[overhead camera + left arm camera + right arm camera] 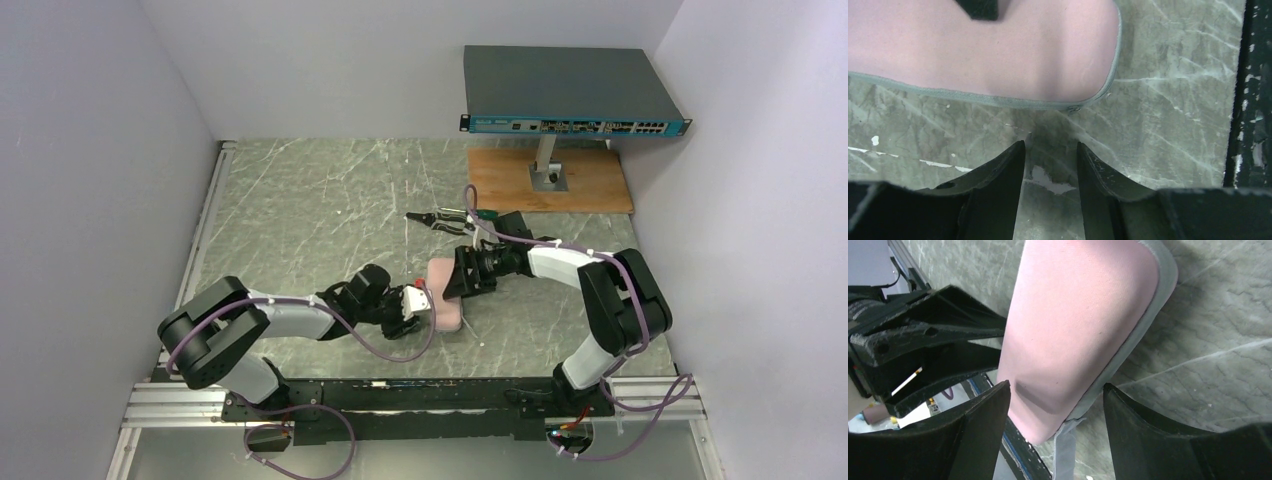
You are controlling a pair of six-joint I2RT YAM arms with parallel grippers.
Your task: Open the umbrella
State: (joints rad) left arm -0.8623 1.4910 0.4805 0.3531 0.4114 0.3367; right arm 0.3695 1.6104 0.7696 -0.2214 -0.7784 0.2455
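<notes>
The umbrella itself does not show; probably it is inside the pink case on the tabletop, with its long axis running away from the bases. The right pincer, spread, straddles the far end. The left pincer, spread and empty, faces the left edge.

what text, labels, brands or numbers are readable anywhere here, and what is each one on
No text can be read in any view.
network switch: a small white marking at the left end of its blue front panel, too small to read.
pink zipped case: plain fabric, no print shows in either wrist view.
</notes>
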